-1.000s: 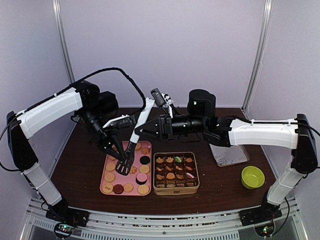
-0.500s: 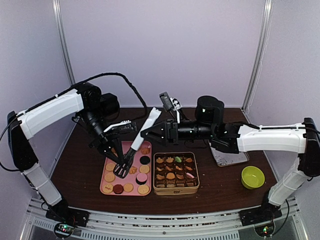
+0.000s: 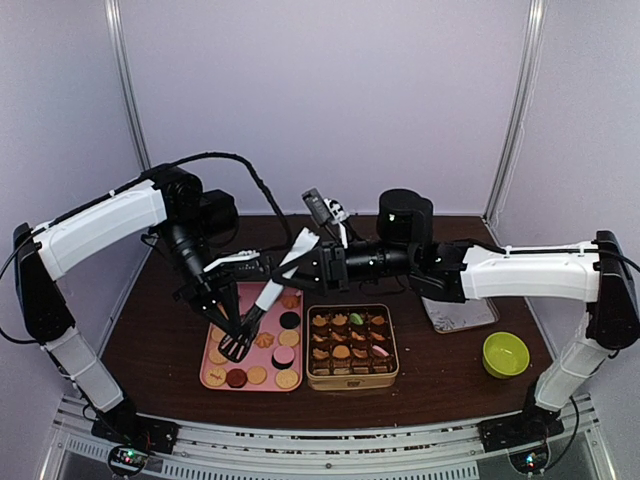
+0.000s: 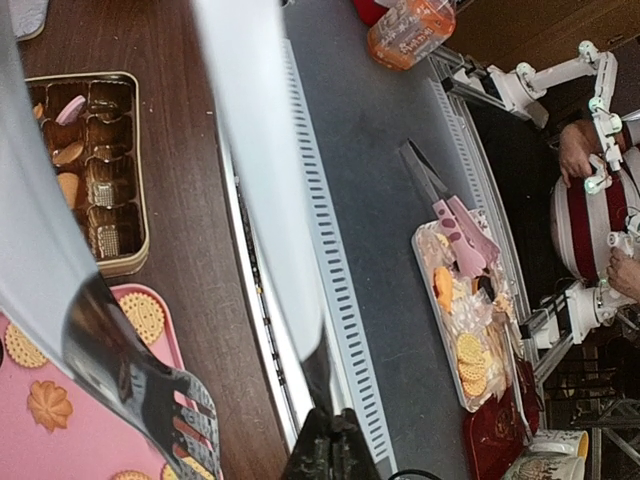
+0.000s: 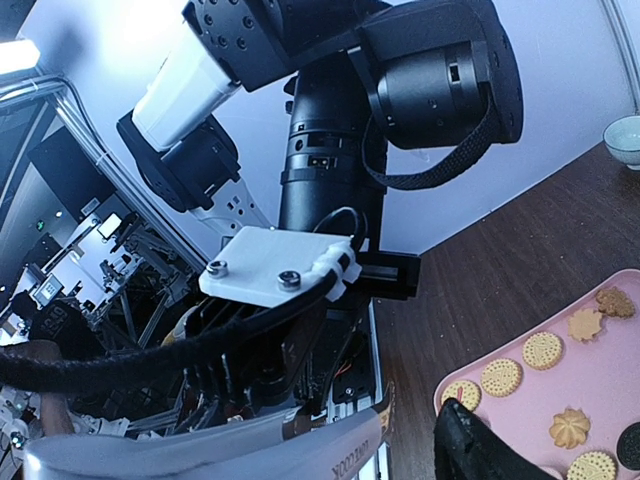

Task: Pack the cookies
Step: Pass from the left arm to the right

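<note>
Cookies [image 3: 220,355] lie on a pink tray [image 3: 205,378], and more fill the gold tin [image 3: 352,382] to its right. White tongs [image 3: 280,282] with black slotted heads slant from the tray up to the right. My left gripper [image 3: 233,338] is shut on the lower end of one tongs arm [image 4: 322,380]. The other head [image 4: 150,400] hangs well above the pink tray [image 4: 95,445] beside a flower cookie [image 4: 48,405]. My right gripper [image 3: 305,265] is partly open round the upper handle [image 5: 250,455], with one black finger [image 5: 480,450] above the tray's round cookies [image 5: 543,350].
A green bowl [image 3: 506,354] stands at the right front, and a silver foil tray [image 3: 458,312] lies behind it. The two arms meet over the tray and tin. Beyond the table's front rail [image 4: 330,300], another tray of cookies [image 4: 470,340] sits on a grey surface.
The tongs' head and my left gripper slid down and left across the pink tray. My right gripper went right with the handle, then came back slightly left, and the handle's top end dropped a little.
</note>
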You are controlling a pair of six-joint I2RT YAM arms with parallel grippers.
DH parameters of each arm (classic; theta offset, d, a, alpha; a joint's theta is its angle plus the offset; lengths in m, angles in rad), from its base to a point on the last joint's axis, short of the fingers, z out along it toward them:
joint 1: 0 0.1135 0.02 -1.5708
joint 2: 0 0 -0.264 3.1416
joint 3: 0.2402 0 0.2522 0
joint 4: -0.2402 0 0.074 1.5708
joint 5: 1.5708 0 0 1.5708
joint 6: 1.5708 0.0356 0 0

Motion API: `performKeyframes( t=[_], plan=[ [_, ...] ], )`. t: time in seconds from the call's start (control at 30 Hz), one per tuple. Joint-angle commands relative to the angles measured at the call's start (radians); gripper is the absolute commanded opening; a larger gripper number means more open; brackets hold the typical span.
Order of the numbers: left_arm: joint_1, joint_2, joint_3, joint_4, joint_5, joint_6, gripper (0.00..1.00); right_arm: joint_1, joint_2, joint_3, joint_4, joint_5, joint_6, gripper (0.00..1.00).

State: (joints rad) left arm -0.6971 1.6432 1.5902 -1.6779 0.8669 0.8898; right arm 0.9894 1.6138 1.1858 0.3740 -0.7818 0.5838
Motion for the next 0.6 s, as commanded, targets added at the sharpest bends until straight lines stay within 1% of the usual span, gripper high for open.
performKeyframes(
  t=[0.0,0.17,0.23,0.33,0.4,0.57],
  plan=[
    [-0.022,-0.017,0.006,0.021,0.016,0.008,0.00,0.026,0.049,0.043,-0.004,0.036,-0.009,0.69],
    [-0.026,-0.024,0.001,0.021,0.009,0.006,0.00,0.012,0.011,-0.011,0.030,0.089,-0.018,0.66],
    [-0.027,-0.027,-0.009,0.022,0.002,0.009,0.00,0.000,-0.022,-0.037,0.044,0.088,-0.019,0.66],
    [-0.027,-0.028,-0.012,0.021,0.002,0.012,0.00,-0.010,-0.054,-0.043,0.021,0.071,-0.036,0.66],
    [-0.029,-0.027,-0.007,0.021,0.005,0.012,0.00,-0.010,-0.048,-0.023,-0.021,0.053,-0.047,0.64],
    [-0.034,-0.023,0.007,0.021,0.006,0.011,0.00,0.004,0.010,-0.003,0.017,0.012,-0.007,0.59]
  ],
)
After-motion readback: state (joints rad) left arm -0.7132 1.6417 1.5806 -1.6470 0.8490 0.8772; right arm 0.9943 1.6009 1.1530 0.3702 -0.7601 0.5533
